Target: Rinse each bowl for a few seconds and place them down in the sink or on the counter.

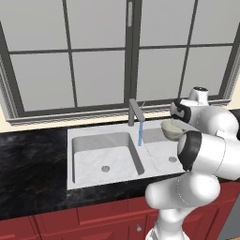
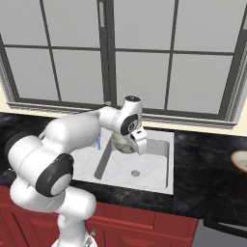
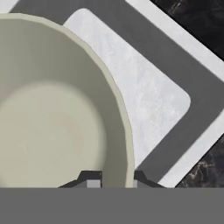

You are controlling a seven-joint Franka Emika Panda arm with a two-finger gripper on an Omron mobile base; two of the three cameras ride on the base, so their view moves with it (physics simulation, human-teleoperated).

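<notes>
While over sink (image 1: 93, 140): bowl (image 3: 57, 118) rim btwn gripper (image 3: 117, 177) tips.

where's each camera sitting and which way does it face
Left base view: behind the arm's left, facing the sink, running faucet and window; white arm at lower right.
Right base view: behind its right, same sink and counter; arm at lower left; another bowl at right edge.
Hand view: looks along the gripper into the held bowl.
Both base views share sink, window and held bowl.
</notes>
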